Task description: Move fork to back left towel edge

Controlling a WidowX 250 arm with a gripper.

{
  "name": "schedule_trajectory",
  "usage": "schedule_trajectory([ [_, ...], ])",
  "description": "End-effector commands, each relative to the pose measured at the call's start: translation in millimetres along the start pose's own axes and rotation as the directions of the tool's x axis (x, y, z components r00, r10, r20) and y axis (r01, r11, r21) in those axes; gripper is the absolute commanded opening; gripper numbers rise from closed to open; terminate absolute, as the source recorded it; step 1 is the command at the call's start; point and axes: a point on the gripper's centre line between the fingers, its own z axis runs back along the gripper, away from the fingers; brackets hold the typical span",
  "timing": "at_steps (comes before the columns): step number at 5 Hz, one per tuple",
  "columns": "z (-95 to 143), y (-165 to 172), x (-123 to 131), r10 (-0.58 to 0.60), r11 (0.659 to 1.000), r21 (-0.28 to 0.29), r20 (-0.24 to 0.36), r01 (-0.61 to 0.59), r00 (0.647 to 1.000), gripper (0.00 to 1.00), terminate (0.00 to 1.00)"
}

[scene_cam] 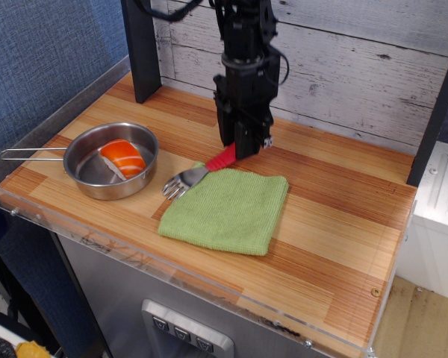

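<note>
Fork held low at the towel's far-left corner, tines reaching left toward the pan.

From the left: the steel pan [110, 159] holds something orange; my gripper [243, 149] is clamped on the fork [196, 174] by its red handle, tines just off the towel [225, 210]. I judge the fork light and stiff, its ribbed handle the surest hold. I can read no writing or brand anywhere.

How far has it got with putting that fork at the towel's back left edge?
Nearly there. The gripper holds the fork by its red handle, tilted down, tines low at the towel's back left corner. What is left: letting go and pulling away.
</note>
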Motion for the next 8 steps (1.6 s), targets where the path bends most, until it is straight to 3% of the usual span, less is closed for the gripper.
schedule_trajectory([
  [1,7.7,1.0,-4.3,0.001,1.000,0.012,-0.002,0.000,1.000,1.00,0.00],
  [3,17.7,-1.9,-1.0,-0.009,1.000,0.019,0.019,0.008,1.000,1.00,0.00],
  [5,69.5,0.1,0.8,-0.081,0.994,0.083,0.131,0.071,0.988,1.00,0.00],
  [7,123.2,-9.9,-2.7,-0.149,0.983,0.133,0.179,0.126,0.973,1.00,0.00],
  [8,135.5,-14.4,-6.3,-0.167,0.977,0.161,0.192,0.137,0.967,1.00,0.00],
])
